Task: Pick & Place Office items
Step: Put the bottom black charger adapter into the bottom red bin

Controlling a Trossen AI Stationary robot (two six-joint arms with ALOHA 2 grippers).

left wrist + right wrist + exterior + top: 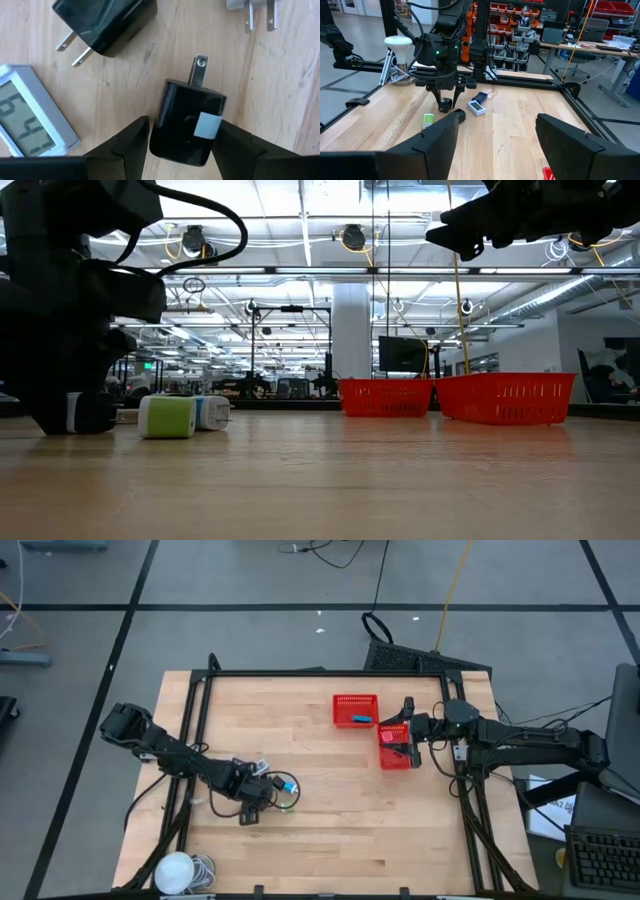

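Note:
Several small office items lie together on the table's near left part. A black plug adapter with a white sticker lies flat, prong end away from my left gripper, which points down and is part open around it. Around it lie another black adapter, a white digital display, a white plug and a green-and-white cube. My right gripper hangs open and level over the right red basket, nothing between its fingers. A second red basket holds a blue piece. My left gripper has the black adapter's two long sides between its two open fingers, at the end away from the prong. The fingers come from above, pointing steeply down, one on each side. The adapter lies flat on the wooden table.
A white bulb-shaped lamp sits at the near left corner. Black frame rails run along the table's edges. The wide middle of the wooden table is bare wood between the item cluster and the baskets.

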